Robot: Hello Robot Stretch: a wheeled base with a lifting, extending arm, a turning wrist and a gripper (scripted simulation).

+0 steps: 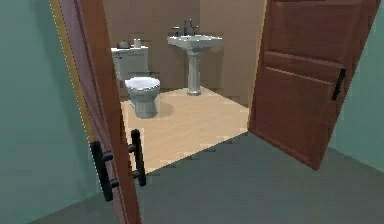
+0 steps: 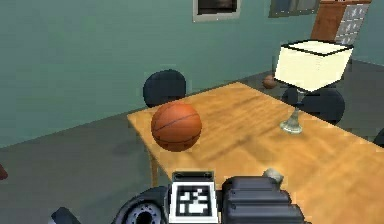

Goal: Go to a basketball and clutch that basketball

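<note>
Dark gripper [image 2: 148,208], round orange basketball [image 2: 176,125], wooden table [image 2: 240,150]

The forward view looks ahead and slightly down from just outside an open doorway, the brown door [image 1: 100,90] close at its left, into a bathroom with toilet [image 1: 143,92] and sink [image 1: 194,45] farther in. The arm side view looks down across the wooden table [image 2: 250,140] from close by, the basketball [image 2: 177,125] near, toward a teal wall [image 2: 80,50]. The two seem to share just teal wall and grey floor [image 1: 250,190].
</note>
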